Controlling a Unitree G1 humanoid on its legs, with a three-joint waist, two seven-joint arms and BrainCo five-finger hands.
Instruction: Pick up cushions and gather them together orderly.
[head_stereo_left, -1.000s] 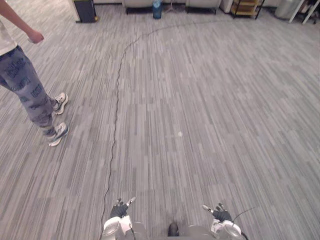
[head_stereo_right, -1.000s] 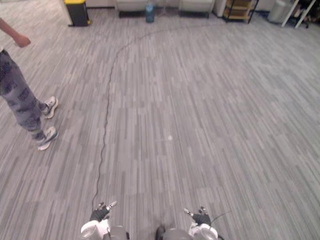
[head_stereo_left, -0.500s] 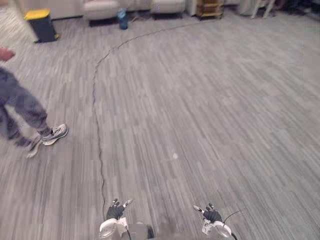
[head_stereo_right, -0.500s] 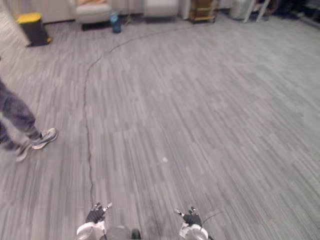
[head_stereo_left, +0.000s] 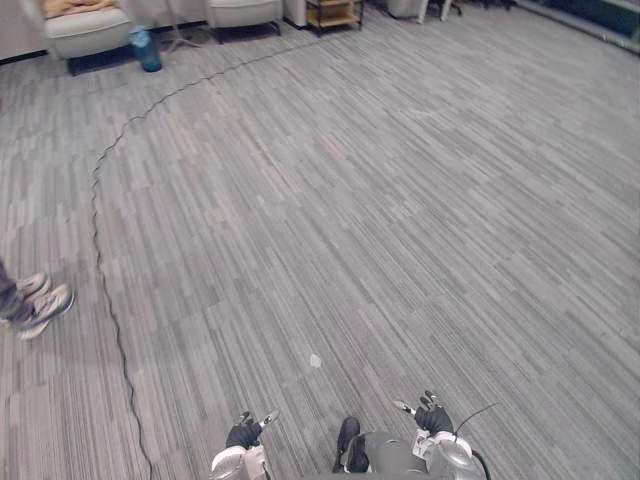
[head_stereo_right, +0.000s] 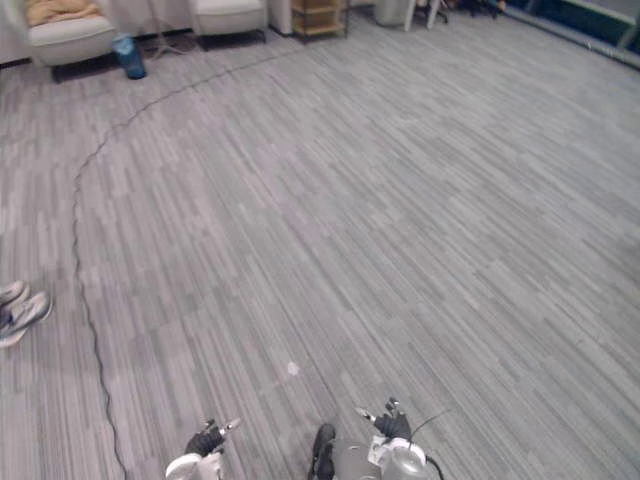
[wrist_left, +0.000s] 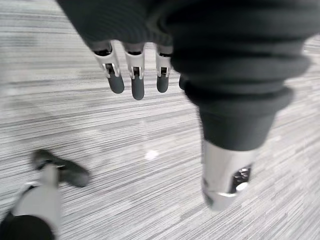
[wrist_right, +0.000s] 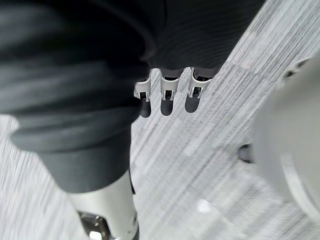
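Both hands hung low at 6 o'clock, left hand (head_stereo_left: 243, 432) and right hand (head_stereo_left: 433, 415). The fingers (wrist_left: 137, 85) on both were straight and relaxed, with nothing in them. Ahead was just grey striped carpet floor (head_stereo_left: 400, 200). Way off at 11 o'clock a tan soft cushion-looking bundle (head_stereo_left: 80, 6) lay on the seat of a light grey armchair (head_stereo_left: 88, 30), with a blue water jug (head_stereo_left: 146, 48) just beside it. Someone's white sneakers (head_stereo_left: 48, 303) stood at 9 o'clock.

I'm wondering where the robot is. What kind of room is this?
Probably an office lounge or waiting area. The wide floor is covered in grey striped carpet, a pale armchair stands at the far side, and a small wooden shelf stands further along that side.
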